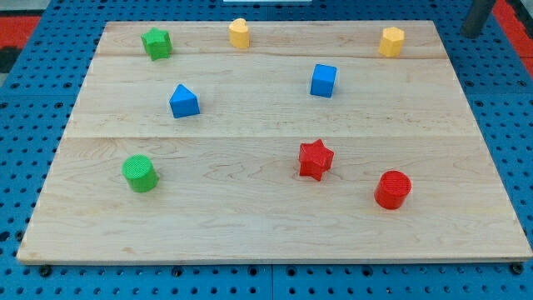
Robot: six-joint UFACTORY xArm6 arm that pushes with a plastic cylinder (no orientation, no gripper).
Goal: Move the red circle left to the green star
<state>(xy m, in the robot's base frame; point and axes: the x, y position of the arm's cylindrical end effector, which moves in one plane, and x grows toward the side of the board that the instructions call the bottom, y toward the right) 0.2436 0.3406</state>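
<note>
The red circle (392,189) stands on the wooden board (250,217) at the lower right. The green star (156,43) sits at the board's top left corner, far from the red circle. A dark rod enters at the view's top right, and my tip (474,32) is just off the board's top right corner, over the blue base. The tip is far above the red circle and touches no block.
A red star (316,159) sits just left of and above the red circle. A blue cube (323,80), a blue triangle (183,101) and a green circle (140,173) lie across the board. A yellow heart (239,33) and a yellow hexagon (391,41) stand along the top edge.
</note>
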